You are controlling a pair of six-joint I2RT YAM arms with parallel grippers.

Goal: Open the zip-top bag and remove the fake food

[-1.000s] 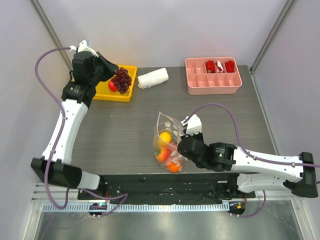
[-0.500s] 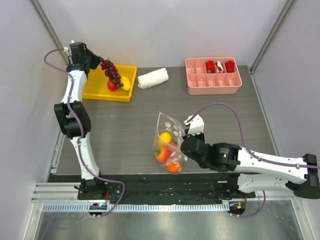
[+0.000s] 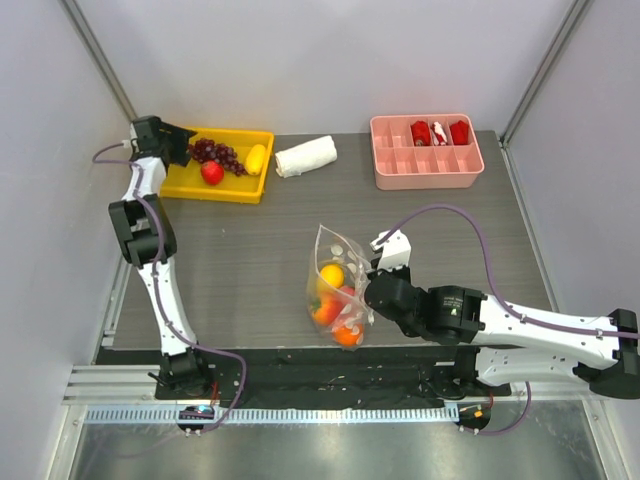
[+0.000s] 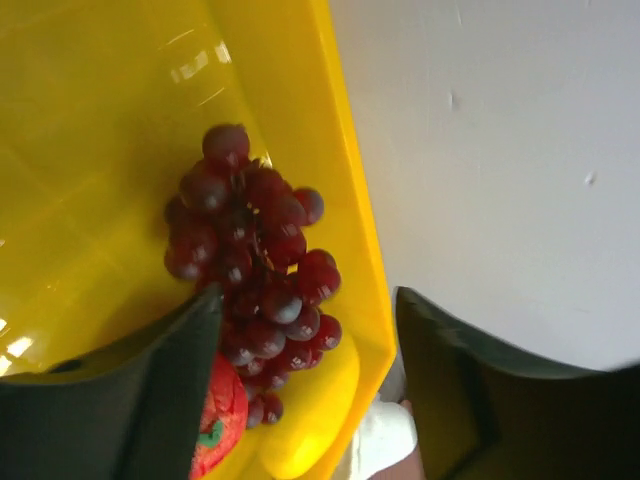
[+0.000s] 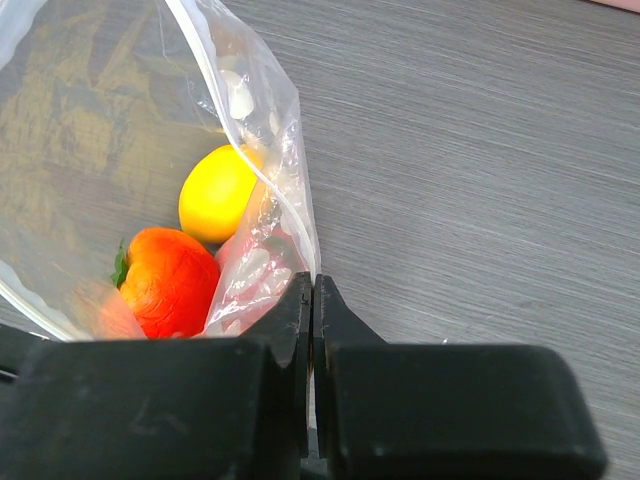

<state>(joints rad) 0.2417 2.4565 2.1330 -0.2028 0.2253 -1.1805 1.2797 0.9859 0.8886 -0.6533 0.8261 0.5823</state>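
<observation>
Zip-top bag (image 3: 335, 285) sits at the near middle of the table (image 3: 240, 250), just in front of your right arm. Your right gripper (image 5: 312, 290) is clamped on its right-hand edge, and in the right wrist view you see the two black fingers meeting with the clear dotted film pinched between them. The bag leans with its top toward the far side, though you can't tell how wide the mouth is parted. Fake food shows through the plastic: a lemon-yellow piece (image 5: 215, 192) with an orange-red fruit (image 5: 168, 280) touching its near side, and from above you can make out more orange low in the bag. Now look out to the far left corner, where your left arm reaches over the yellow tray (image 3: 240, 190). Your left gripper (image 4: 307, 295) hangs above it with its jaws spread apart and nothing clamped. The purple grape bunch (image 4: 255, 270) lies in the tray beyond the fingers, with a red fruit (image 3: 212, 172) just beside it and a yellow fruit (image 3: 256, 158) to its right. Just right of that tray lies the rolled white cloth (image 3: 306, 157). Well apart at the far right sits the pink divided tray (image 3: 427, 168), with red items in its back compartments.
</observation>
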